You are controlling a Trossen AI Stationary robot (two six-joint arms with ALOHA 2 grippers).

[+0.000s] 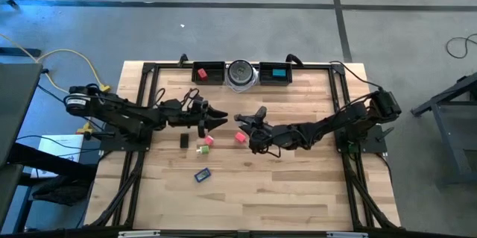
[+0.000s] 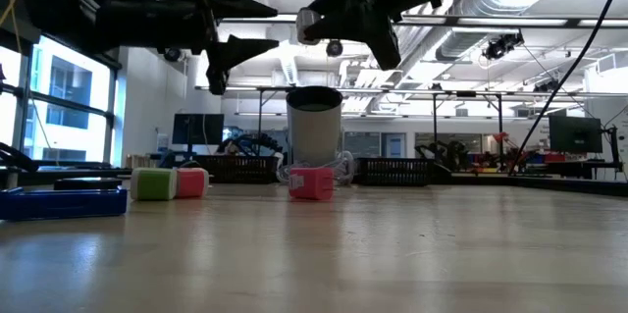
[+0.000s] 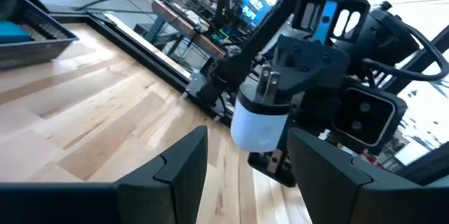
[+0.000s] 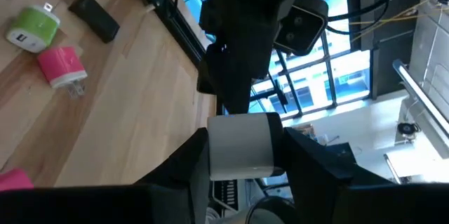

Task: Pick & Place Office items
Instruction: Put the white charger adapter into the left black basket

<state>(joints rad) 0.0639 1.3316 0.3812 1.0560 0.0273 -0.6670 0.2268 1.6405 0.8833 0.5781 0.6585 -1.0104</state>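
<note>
item: white bit (image 4: 242, 145) | pinched in right gripper (image 1: 249, 124), frame centre | left gripper (image 1: 215, 119) spread | light, rigid, smooth; hold flat sides

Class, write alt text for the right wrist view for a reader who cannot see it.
The right gripper holds a white cylinder between its dark fingers, facing the left arm. On the wooden table lie a green cube, pink block and black bar.

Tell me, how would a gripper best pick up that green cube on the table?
Probably from straight above, fingers closing on two opposite flat sides of the green cube. It sits flat, but a pink block lies close beside it, so close across the free sides.
</note>
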